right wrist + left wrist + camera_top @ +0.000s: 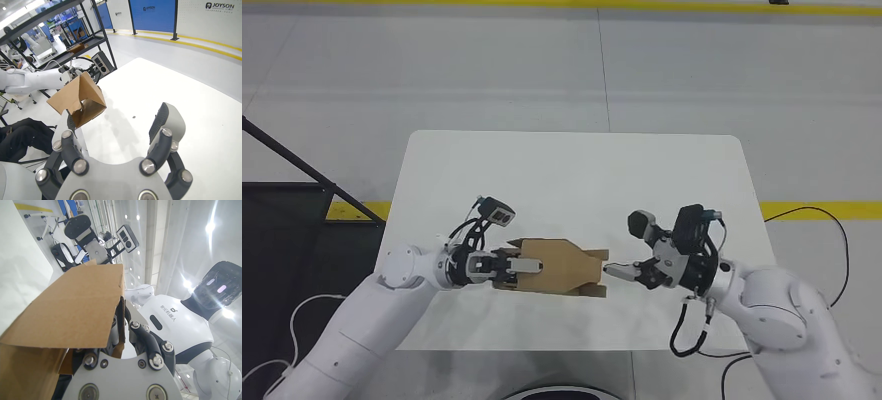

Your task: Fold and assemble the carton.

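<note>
Mid-fold: carton (557,268) half opened over the desk (642,170).
Grasped at one end by left fingers (527,265); right fingers (620,270) released beside the end flaps, likely tucking those inward next.

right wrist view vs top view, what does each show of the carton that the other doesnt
Right wrist view: the carton end-on, its open mouth hollow with loose flaps. Top view: the table across its full width, an arm at each end of the carton. Both: the left gripper shut on the carton, the right gripper open near its other end.
</note>
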